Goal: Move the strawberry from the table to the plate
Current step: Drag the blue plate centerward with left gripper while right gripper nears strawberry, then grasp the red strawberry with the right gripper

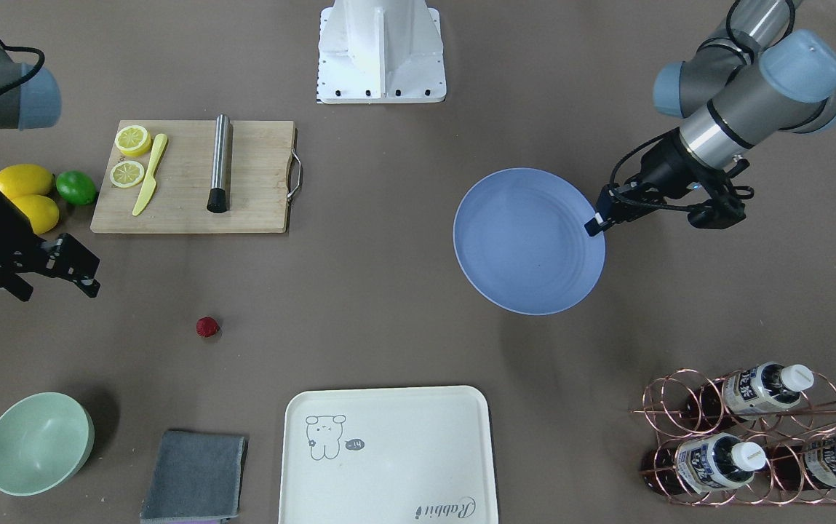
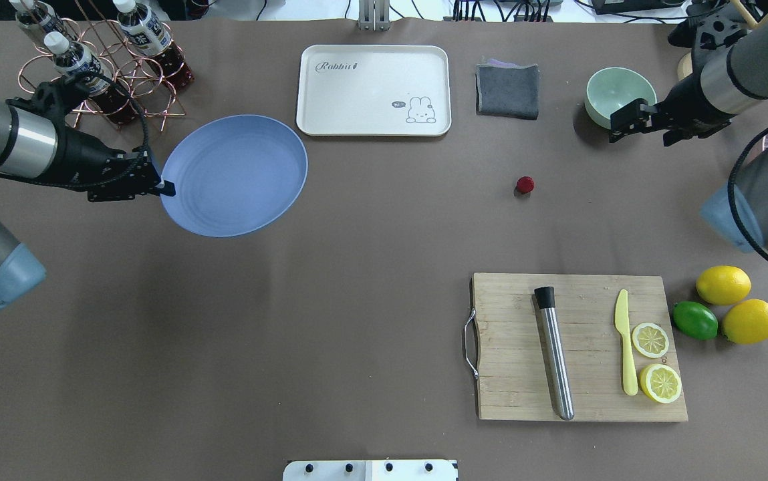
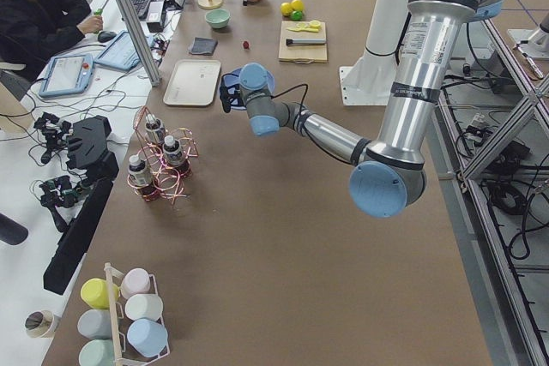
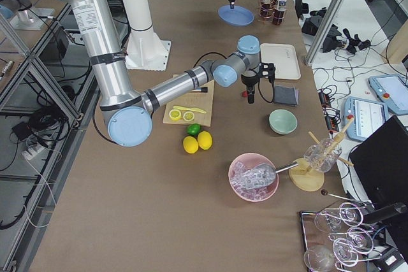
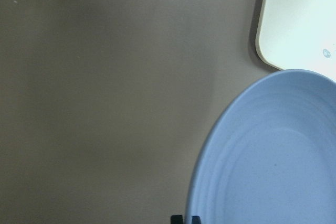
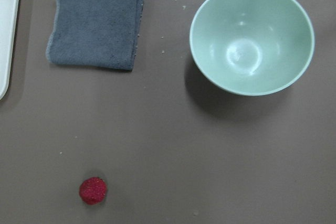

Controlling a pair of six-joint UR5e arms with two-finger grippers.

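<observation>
The strawberry [image 2: 525, 185], small and dark red, lies on the brown table [image 2: 357, 300] between the grey cloth and the cutting board; it also shows low in the right wrist view [image 6: 93, 190] and from the front [image 1: 207, 327]. My right gripper [image 2: 621, 123] hovers open and empty beside the mint bowl, to the right of the strawberry and apart from it. The blue plate [image 2: 236, 174] sits far off at the left, looking slightly tilted. My left gripper [image 2: 164, 189] is shut on the plate's rim; its fingertips [image 5: 178, 219] show at that rim.
A cream tray [image 2: 373, 90], a folded grey cloth [image 2: 507, 90] and a mint bowl [image 2: 619, 93] line the far side. A cutting board [image 2: 577, 347] holds a steel rod, a knife and lemon slices; lemons and a lime [image 2: 694, 319] lie beside it. A bottle rack [image 2: 103, 60] stands behind the plate.
</observation>
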